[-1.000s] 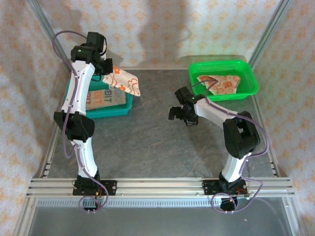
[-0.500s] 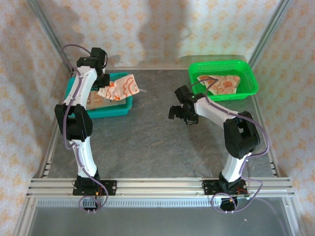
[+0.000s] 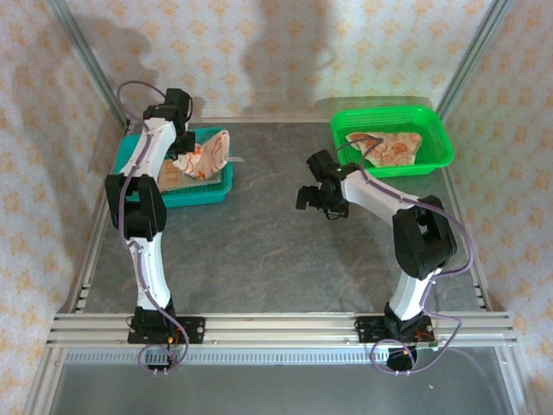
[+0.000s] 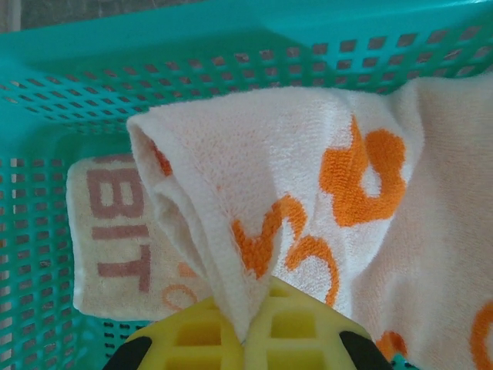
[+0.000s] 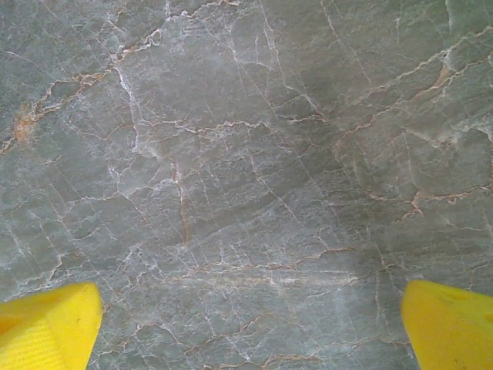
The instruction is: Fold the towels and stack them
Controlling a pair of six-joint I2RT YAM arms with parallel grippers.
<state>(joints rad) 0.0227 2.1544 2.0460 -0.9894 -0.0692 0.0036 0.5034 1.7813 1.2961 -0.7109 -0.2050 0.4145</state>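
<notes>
My left gripper (image 4: 248, 327) clamped on towel (image 4: 308, 177) | towel now swung in over basket (image 4: 231, 35), table's (image 3: 259, 251) far-left corner: stacking imminent | right gripper (image 5: 248, 324) agape, idle.

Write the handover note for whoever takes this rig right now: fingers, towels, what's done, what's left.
Left gripper: fingers shut on the held towel, over the teal basket at far left.
Right gripper: open, empty, above the bare table.
Towels: a folded towel lies flat in the teal basket beneath the held one; a loose towel sits in the green basket at far right.
Done: one towel folded and placed in the teal basket.
Left: release the held towel onto it, then fold and stack what is in the green basket.
</notes>
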